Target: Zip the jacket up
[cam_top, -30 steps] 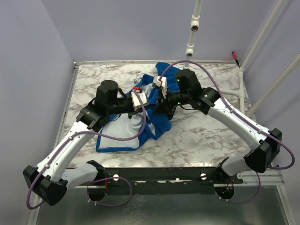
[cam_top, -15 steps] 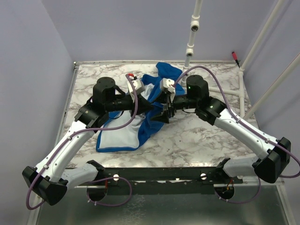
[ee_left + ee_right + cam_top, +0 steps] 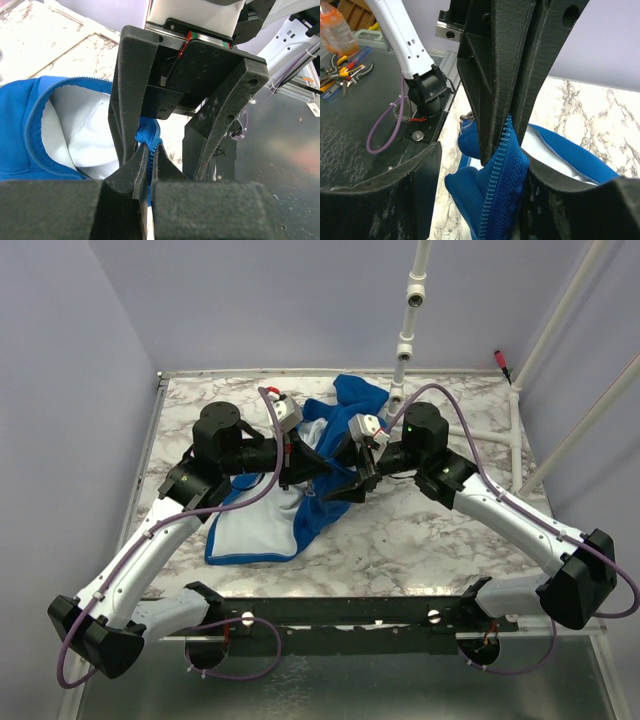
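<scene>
Tabletop [image 3: 178, 410] in a marble pattern carries the scene, and from its near left corner the left arm [image 3: 140, 560] reaches in toward the middle. The left gripper [image 3: 146, 159] has its fingers pressed together on the toothed zipper edge [image 3: 149, 137] of the jacket [image 3: 255, 530], pinching a narrow strip of blue fabric and holding it up from the heap. The jacket lies bunched in the middle of the table, just right of the left arm's wrist. Its pale lining faces up toward the near left, and blue folds run back toward the far edge. In the left wrist view the lining [image 3: 85, 130] shows inside a curve of blue edging set with zipper teeth. Just right of the pinch, the right gripper [image 3: 347, 480] meets the left one head-on. Its fingers [image 3: 385, 195] are spread wide on either side of the pinched strip, which hangs between them. Whether either pad touches the fabric I cannot tell. The right arm [image 3: 510, 515] stretches away to the near right corner of the table.
</scene>
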Controlling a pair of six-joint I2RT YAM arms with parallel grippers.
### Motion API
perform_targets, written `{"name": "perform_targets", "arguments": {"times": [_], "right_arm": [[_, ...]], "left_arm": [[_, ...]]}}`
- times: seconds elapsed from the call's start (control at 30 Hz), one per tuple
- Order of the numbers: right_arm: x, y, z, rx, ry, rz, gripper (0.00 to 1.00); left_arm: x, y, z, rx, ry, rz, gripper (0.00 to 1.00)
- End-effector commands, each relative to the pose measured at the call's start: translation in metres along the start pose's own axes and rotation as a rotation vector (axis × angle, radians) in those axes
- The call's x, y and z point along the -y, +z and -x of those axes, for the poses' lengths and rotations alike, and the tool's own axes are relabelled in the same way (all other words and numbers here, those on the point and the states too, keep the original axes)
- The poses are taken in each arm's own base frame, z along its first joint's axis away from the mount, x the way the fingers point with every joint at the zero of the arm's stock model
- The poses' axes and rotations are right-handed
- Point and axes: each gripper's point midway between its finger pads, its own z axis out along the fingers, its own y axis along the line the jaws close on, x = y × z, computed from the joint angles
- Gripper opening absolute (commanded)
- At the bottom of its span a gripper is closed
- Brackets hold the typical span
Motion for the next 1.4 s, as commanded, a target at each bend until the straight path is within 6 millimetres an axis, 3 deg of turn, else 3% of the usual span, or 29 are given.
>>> {"name": "perform_targets", "arguments": {"times": [0.0, 0.2, 0.4, 0.57, 0.7, 0.87, 1.1, 1.17, 1.27, 1.37], "right_arm": [[-0.024, -0.003, -0.003, 0.026, 0.035, 0.111, 0.56], [-0.032, -0.007, 0.001, 0.054, 0.044, 0.101, 0.48], [-0.023, -0.008, 0.003, 0.074, 0.098, 0.026, 0.42], [-0.014, -0.007, 0.003, 0.080, 0.149, -0.032, 0.43], [-0.014, -0.006, -0.001, 0.078, 0.172, -0.033, 0.54], [-0.011, -0.002, 0.001, 0.087, 0.199, -0.016, 0.55], [0.007, 0.006, -0.006, 0.100, 0.298, -0.031, 0.37], [0.012, 0.004, -0.005, 0.120, 0.312, -0.055, 0.36], [0.017, -0.001, -0.006, 0.140, 0.325, -0.099, 0.43], [0.019, -0.002, -0.003, 0.144, 0.326, -0.109, 0.38]], "left_arm": [[0.012, -0.008, 0.039, 0.099, 0.103, -0.035, 0.00], [0.005, -0.008, 0.039, 0.107, 0.130, -0.006, 0.00], [0.001, -0.010, 0.039, 0.113, 0.180, 0.022, 0.00], [-0.004, -0.012, 0.035, 0.109, 0.239, 0.046, 0.00], [-0.009, -0.014, 0.030, 0.098, 0.302, 0.068, 0.00], [-0.010, -0.015, 0.028, 0.093, 0.331, 0.074, 0.00], [-0.008, -0.017, 0.025, 0.091, 0.345, 0.071, 0.00], [-0.008, -0.018, 0.024, 0.088, 0.352, 0.074, 0.00], [-0.009, -0.019, 0.023, 0.085, 0.367, 0.080, 0.00], [-0.009, -0.019, 0.022, 0.082, 0.366, 0.082, 0.00]]}}
